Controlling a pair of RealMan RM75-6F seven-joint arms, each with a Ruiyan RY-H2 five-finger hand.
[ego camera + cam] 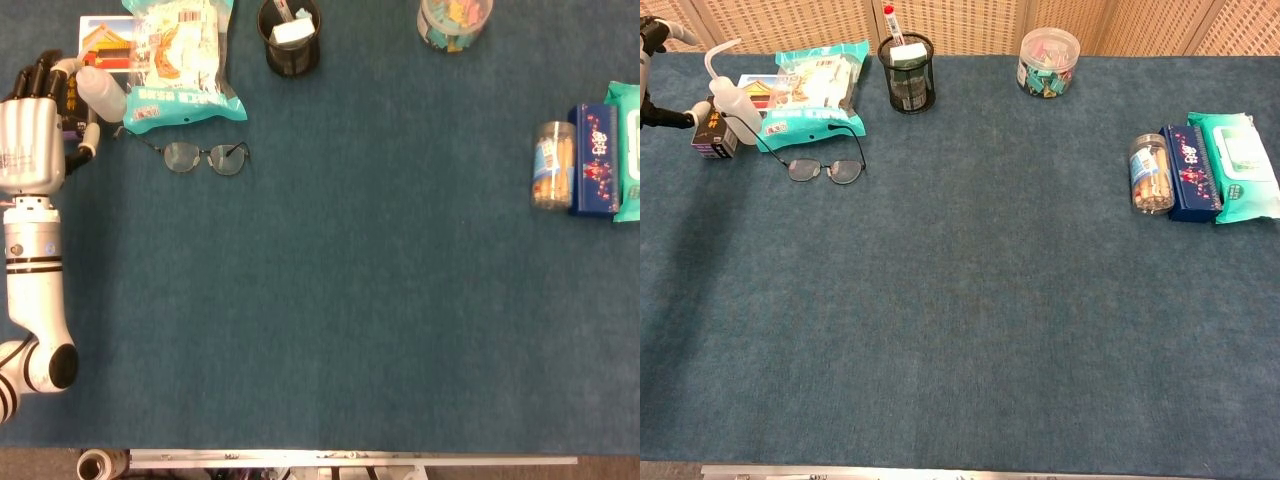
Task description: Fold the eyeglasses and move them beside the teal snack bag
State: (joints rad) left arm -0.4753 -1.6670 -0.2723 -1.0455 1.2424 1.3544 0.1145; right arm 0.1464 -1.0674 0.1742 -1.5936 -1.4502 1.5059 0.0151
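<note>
At the far left edge of the desk (330, 330), the left robot hand (30, 125) hovered palm down with its fingers stretched out and slightly apart, holding nothing. In the chest view only a sliver of it (652, 70) showed at the frame's border. Its fingertips reached toward a small white squeeze bottle (100, 92) with a thin curved spout, which stood against a little dark box (712, 140) near the back left corner. Whether the fingers touched the bottle could not be told.

Just right of those lay a printed card (100, 40) partly under the teal snack bag (180, 60), which lay flat along the back edge. The eyeglasses (205, 157) rested on the desk just in front of the bag's lower edge, lenses standing toward the front. In the chest view their temples (770, 145) were open, running back toward the bag, one tip reaching the bag's corner. The robot hand was apart from them, off to their left.

Further right along the back edge stood a black mesh pen cup (290, 38), then a clear round tub (455, 22) of small colourful pieces. Near the right edge a clear jar (552, 165) of biscuit sticks lay on its side, touching a dark blue box (593, 160), with a teal wipes pack (628, 150) beside that.

The right robot hand showed in neither view.
</note>
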